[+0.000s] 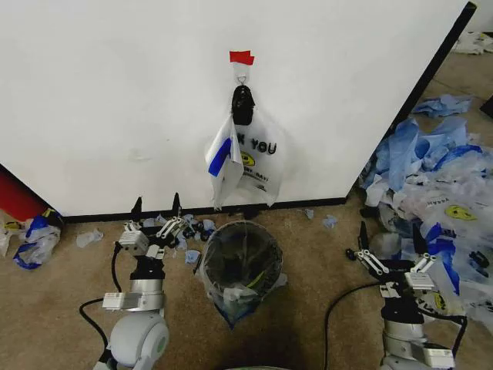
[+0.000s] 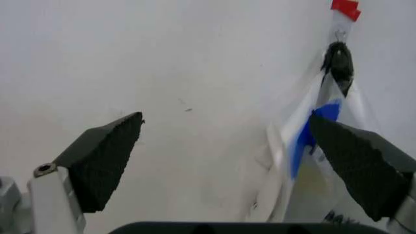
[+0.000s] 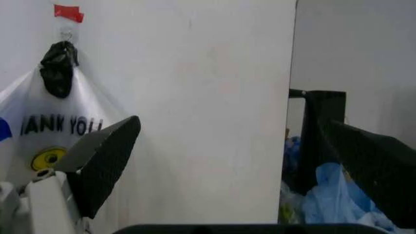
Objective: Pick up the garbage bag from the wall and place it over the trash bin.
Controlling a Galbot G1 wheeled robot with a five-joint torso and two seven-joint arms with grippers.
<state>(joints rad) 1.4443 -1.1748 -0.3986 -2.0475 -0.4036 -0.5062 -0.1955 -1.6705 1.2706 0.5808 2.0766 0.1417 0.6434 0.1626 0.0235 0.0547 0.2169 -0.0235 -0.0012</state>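
Garbage bag (image 1: 245,158) duty is finding both arms low and near, well short of the bag. Nearest on the left, the left gripper (image 1: 156,210) is pointing up toward the wall (image 1: 115,92), its fingers (image 2: 104,161) spread wide apart with nothing between them. On the right, the right gripper (image 1: 391,239) is sitting just as near, its fingers (image 3: 104,161) also standing wide apart and holding nothing, beside a heap of blue-and-white plastic bags (image 1: 439,177) that is spilling along the floor on the far right. Between the arms and a little farther out, the trash bin (image 1: 240,258) is standing upright on the carpet, with some plastic showing inside and around its base. Farthest, the bag is hanging flat against the wall from a small hook (image 1: 242,79) under a red tape strip (image 1: 241,57), its bunched top caught there and its "THANK YOU" print and yellow smiley facing out, directly above and behind the bin.
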